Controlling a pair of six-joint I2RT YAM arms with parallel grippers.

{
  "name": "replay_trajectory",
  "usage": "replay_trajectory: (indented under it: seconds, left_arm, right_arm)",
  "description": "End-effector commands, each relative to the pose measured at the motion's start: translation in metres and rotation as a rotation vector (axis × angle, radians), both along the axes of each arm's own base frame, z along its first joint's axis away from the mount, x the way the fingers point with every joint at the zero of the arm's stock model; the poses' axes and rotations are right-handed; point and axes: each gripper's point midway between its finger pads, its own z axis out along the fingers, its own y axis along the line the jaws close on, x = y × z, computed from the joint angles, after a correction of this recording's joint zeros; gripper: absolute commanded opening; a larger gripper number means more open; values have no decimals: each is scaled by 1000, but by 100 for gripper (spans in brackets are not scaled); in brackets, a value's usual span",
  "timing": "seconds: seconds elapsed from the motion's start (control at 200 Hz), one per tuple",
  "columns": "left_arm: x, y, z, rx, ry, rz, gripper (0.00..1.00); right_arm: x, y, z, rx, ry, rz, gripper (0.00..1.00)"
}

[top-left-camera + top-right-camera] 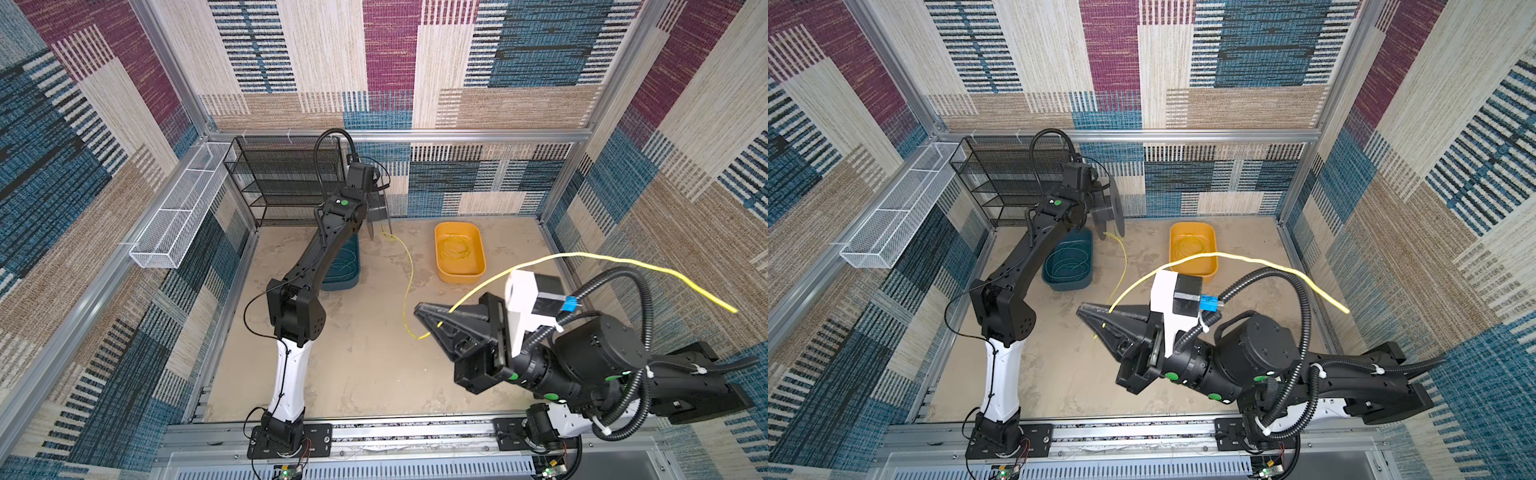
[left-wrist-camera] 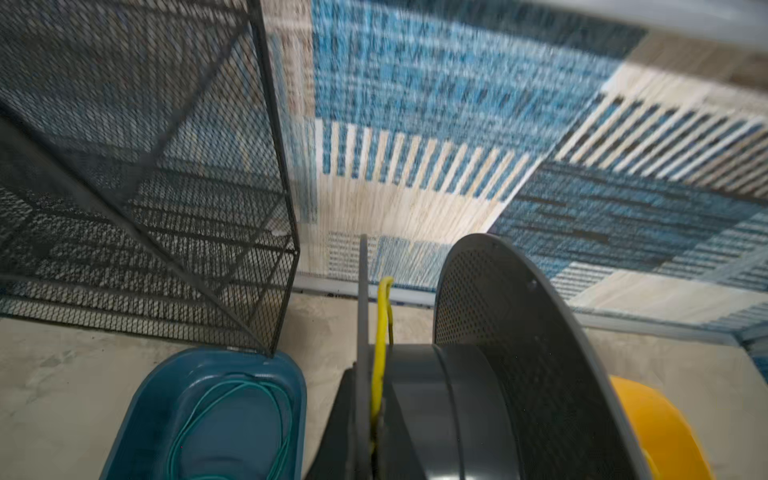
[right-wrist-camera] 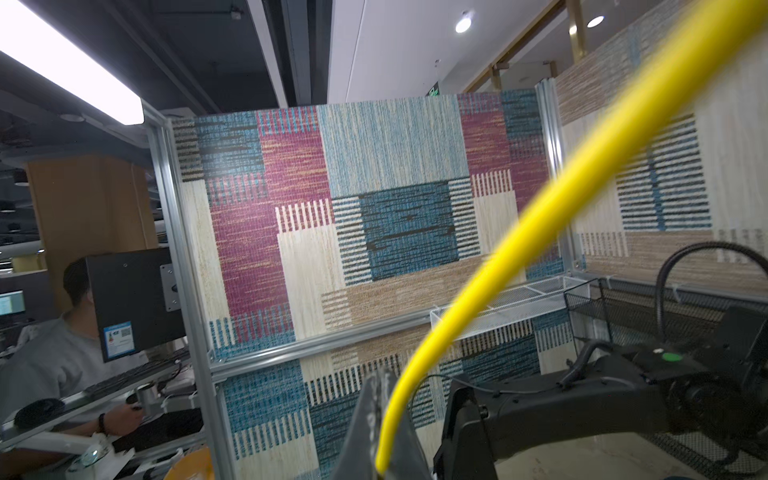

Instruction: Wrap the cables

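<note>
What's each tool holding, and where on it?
Both grip one yellow cable: the right tool pinches it partway along, leaving a long free tail; the left tool appears to hold it near its other end.

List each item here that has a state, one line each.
Grey reel: raised at the left arm's end, almost bare.
Right gripper: shut on yellow cable.
Yellow cable: slack from reel to gripper, free end in the air.
Yellow tub: holds coiled yellow cables.
Blue tub: holds coiled green cables.
</note>
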Motion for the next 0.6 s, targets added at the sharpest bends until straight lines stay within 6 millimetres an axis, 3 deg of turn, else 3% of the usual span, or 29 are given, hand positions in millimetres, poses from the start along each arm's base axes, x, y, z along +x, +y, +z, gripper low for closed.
replay_trajectory:
  seconds: [0.0, 0.16, 0.301, 0.596]
  left_arm:
    - [-12, -5, 15, 43, -90, -36, 0]
    - [-43, -15, -17, 93, -39, -107, 0]
    - [-76, -21, -31, 113, -21, -148, 0]
    - [-155, -11, -60, 137, -4, -176, 0]
  right_arm:
    - [32, -33, 35, 85, -40, -168, 0]
    - [60, -55, 71, 131, -103, -322, 0]
    - [87, -72, 96, 155, -135, -439, 0]
    - [164, -66, 95, 87, -119, -527, 0]
